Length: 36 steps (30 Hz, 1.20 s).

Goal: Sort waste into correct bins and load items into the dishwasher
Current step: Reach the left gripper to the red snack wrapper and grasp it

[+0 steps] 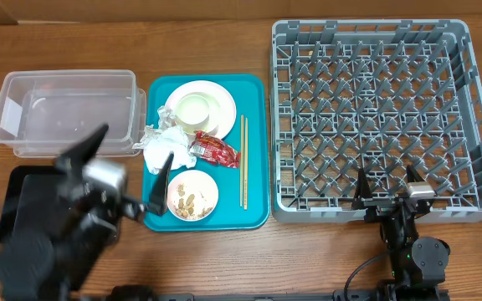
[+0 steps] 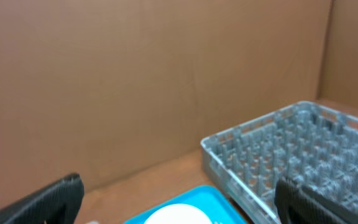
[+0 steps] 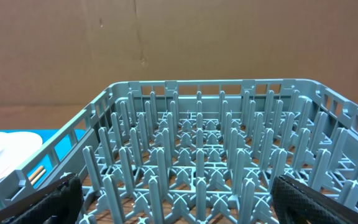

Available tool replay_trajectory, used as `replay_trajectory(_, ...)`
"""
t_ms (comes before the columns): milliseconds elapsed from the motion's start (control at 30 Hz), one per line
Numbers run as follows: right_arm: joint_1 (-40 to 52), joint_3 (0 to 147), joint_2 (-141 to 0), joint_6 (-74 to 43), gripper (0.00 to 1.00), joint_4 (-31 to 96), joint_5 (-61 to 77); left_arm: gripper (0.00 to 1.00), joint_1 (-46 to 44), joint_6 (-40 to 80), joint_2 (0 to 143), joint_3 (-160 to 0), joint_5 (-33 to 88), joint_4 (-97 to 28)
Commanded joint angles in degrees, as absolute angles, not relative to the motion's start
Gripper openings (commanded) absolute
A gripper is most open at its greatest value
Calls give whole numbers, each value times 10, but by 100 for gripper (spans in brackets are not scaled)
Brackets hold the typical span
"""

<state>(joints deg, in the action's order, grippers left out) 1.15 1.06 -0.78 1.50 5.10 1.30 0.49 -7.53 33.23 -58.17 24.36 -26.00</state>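
Note:
The grey dish rack [image 1: 383, 117] stands at the right and holds nothing. On the teal tray [image 1: 253, 209] are a pale plate [image 1: 221, 122] with a small white bowl [image 1: 197, 107] on it, crumpled tissue [image 1: 164, 142], a red wrapper [image 1: 216, 150], a white bowl of peanuts [image 1: 192, 196] and chopsticks [image 1: 243, 163]. The clear tub [image 1: 65, 113] is at the left. The black tray [image 1: 15, 201] lies under my left arm. My left gripper [image 1: 130, 165] is open and empty at the teal tray's left edge. My right gripper [image 1: 387, 188] is open and empty at the rack's near wall.
The left wrist view shows my open jaws [image 2: 179, 205] over the plate [image 2: 173, 214], with the rack [image 2: 303, 149] to the right. The right wrist view shows my open jaws [image 3: 179, 199] facing the rack's pegs [image 3: 197, 143]. A cardboard wall stands behind the table.

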Motion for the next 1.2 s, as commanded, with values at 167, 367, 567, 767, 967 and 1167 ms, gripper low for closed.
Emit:
replay_trajectory(167,10,4,-2,15,100,47,16,100,7,-86,566,-782,298,-447)
replay_trajectory(367,10,4,-2,15,100,47,16,100,7,-82,636,-782,329,-446)
replay_trajectory(567,10,4,-2,15,100,47,16,66,4,-65,692,-782,256,-495)
replay_trajectory(767,10,4,-2,15,100,47,16,59,-64,11,768,-781,90,-555)
replay_trajectory(967,10,4,-2,15,100,47,16,59,-152,62,877,-780,41,-559)
replay_trajectory(1167,10,4,-2,15,100,47,16,61,-196,62,964,-780,-45,-553)
